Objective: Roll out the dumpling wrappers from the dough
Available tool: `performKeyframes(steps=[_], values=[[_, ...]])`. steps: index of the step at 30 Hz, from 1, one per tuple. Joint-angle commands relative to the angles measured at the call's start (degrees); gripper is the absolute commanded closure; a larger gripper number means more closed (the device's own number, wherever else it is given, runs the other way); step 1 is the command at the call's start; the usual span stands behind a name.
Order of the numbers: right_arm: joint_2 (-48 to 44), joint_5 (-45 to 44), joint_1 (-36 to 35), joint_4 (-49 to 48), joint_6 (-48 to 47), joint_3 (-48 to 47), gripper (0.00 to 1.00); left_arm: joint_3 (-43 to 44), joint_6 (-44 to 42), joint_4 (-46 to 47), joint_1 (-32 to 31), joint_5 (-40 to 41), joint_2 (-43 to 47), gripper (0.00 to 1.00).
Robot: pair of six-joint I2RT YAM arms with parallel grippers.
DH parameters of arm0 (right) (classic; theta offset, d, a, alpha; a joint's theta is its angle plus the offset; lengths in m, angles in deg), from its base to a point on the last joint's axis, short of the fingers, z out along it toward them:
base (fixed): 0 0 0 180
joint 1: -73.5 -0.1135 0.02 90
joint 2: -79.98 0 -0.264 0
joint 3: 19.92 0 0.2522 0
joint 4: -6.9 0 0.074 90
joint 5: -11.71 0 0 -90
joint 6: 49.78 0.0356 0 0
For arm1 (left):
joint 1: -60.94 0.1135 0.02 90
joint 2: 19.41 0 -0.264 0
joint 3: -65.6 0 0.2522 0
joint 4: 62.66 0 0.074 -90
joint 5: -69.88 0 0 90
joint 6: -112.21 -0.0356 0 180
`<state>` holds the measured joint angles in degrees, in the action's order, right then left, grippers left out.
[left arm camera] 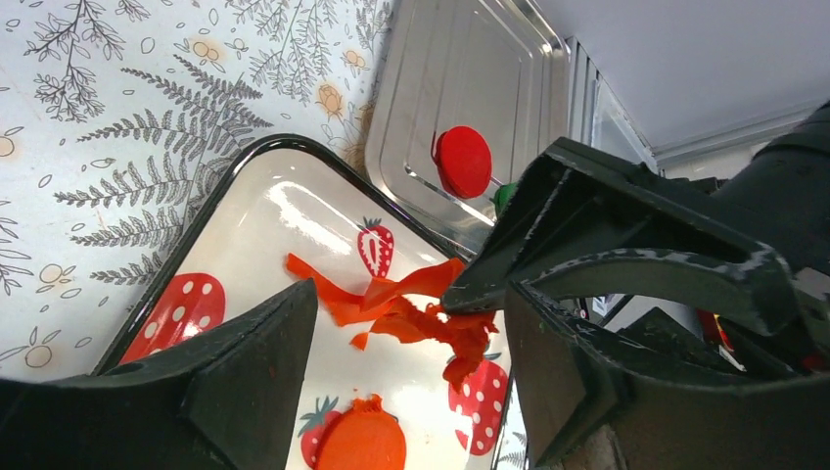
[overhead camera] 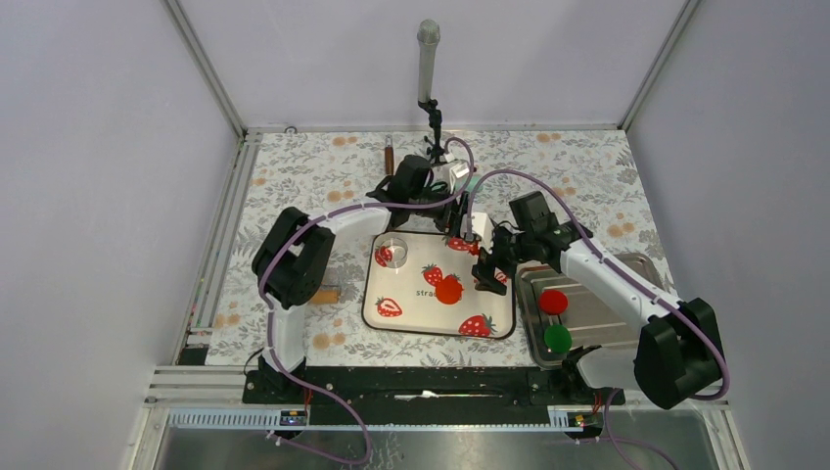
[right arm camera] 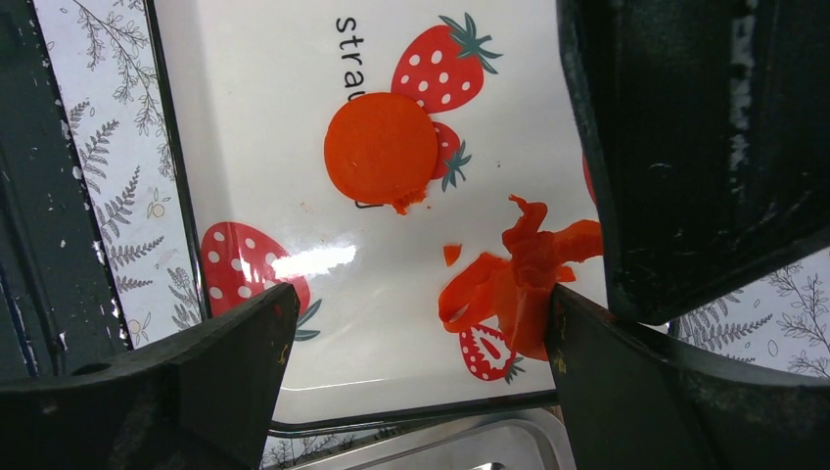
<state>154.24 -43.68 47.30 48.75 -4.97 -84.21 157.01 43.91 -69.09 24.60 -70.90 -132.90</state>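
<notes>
The strawberry-print tray (overhead camera: 411, 311) holds a flat round orange-red dumpling wrapper (overhead camera: 448, 289), also seen in the right wrist view (right arm camera: 382, 147) and the left wrist view (left arm camera: 362, 443). A ragged orange-red dough scrap (right arm camera: 519, 279) lies at the tray's right side. It also shows in the left wrist view (left arm camera: 411, 308). My right gripper (right arm camera: 421, 299) is open over the tray, and the scrap touches the inner face of its right finger (right arm camera: 626, 392). My left gripper (left arm camera: 409, 304) is open just above the same scrap, facing the right gripper (overhead camera: 487, 277). In the top view the left gripper (overhead camera: 474, 238) sits at the tray's far right corner.
A metal tray (overhead camera: 597, 304) at the right holds a crimson disc (overhead camera: 553, 301) and a green disc (overhead camera: 557, 338). A small ring cutter (overhead camera: 394, 251) stands on the strawberry tray's far left. A rolling pin handle (overhead camera: 389, 157) lies at the back, and a microphone stand (overhead camera: 428, 69) rises behind it.
</notes>
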Motion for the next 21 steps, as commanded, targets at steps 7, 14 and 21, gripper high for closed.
performKeyframes(steps=[7,14,21], values=[[1.84,1.32,0.09,-0.04,3.25,-4.48,0.0,1.36,6.3,11.98,-0.83,-4.55,-2.93,0.29],[1.7,1.15,0.08,0.02,3.71,-3.59,0.0,-6.24,18.64,32.07,1.69,-5.96,0.78,0.3],[2.24,0.63,0.09,0.03,3.7,-4.54,0.0,-8.49,15.33,30.17,0.82,-9.36,1.19,0.29]])
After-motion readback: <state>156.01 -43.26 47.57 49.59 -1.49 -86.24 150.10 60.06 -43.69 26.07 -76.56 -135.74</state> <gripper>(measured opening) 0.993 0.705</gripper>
